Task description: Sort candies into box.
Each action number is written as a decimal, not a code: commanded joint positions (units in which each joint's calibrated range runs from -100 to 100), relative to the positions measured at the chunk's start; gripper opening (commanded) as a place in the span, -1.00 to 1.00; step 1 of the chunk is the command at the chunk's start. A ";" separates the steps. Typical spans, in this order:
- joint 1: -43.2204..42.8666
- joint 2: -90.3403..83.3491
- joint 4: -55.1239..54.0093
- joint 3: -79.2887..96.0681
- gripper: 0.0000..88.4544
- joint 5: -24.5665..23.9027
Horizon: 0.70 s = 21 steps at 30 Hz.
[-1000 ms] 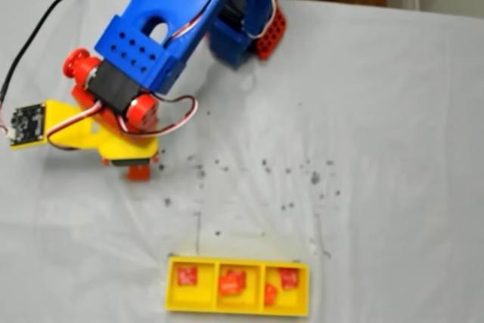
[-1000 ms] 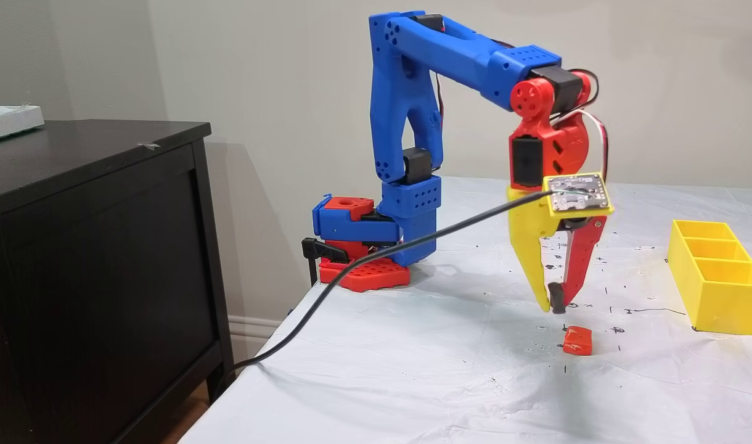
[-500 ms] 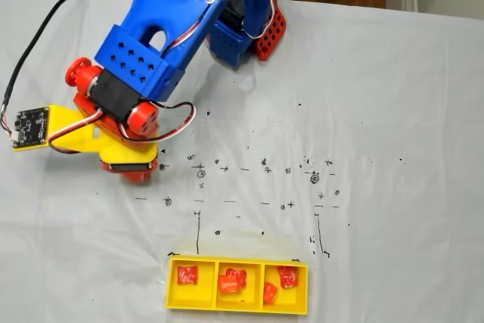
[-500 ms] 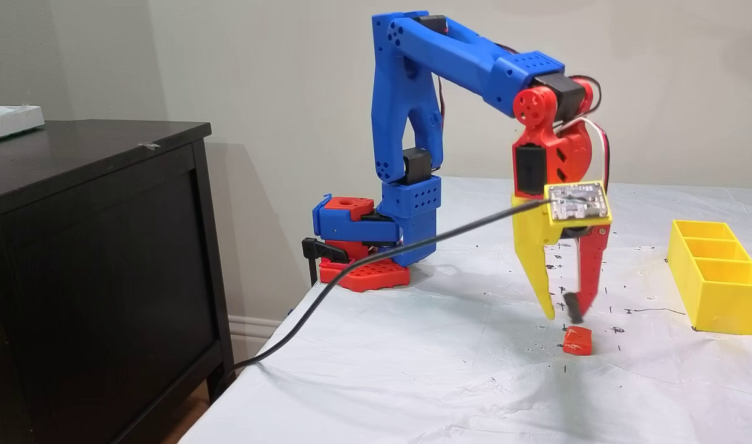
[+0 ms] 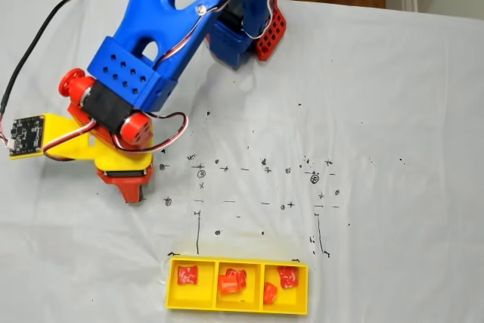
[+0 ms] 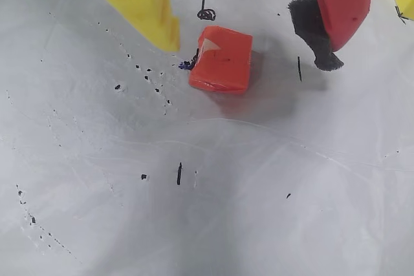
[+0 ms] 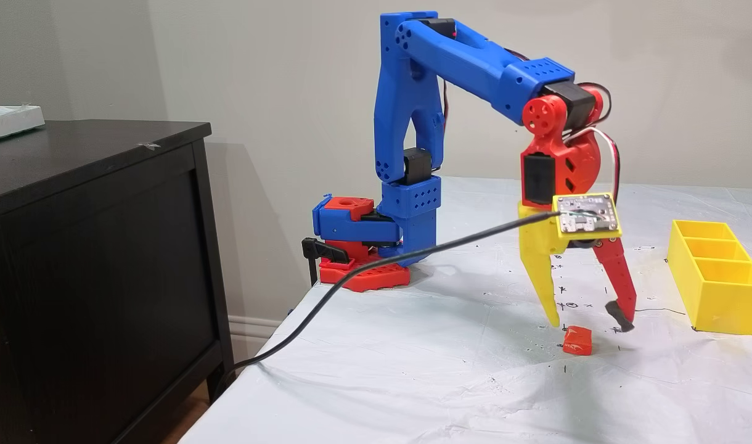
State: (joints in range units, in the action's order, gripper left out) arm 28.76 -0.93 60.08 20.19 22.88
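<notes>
While the gripper (image 7: 588, 322) hangs with its jaws spread wide, an orange candy (image 6: 222, 59) lies on the table between them, untouched. The box (image 7: 715, 282), well apart from that candy, holds five candies (image 5: 234, 281).

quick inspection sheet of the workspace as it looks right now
surface: white sheet over the table, wrinkled, with small black pen marks.
job's things: yellow box holds five candies, one in the overhead fixed view's left compartment, two in the middle, two in the right; one orange candy lies loose on the sheet.
clutter: nothing seen.
grippers: gripper open, fingertips low over the sheet, astride the loose candy without touching it.
cables: black cable runs from the wrist board off the table edge.
surroundings: dark cabinet beside the table, plain wall behind.
</notes>
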 commanded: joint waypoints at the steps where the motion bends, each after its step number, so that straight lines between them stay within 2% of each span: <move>1: -0.04 0.76 -1.26 -4.12 -0.38 -0.15; 13: -1.58 3.90 -3.63 -2.03 -0.38 0.00; 21: -2.22 8.31 -3.39 -4.85 -0.48 -0.10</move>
State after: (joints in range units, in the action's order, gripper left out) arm 27.19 6.60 56.59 18.82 22.83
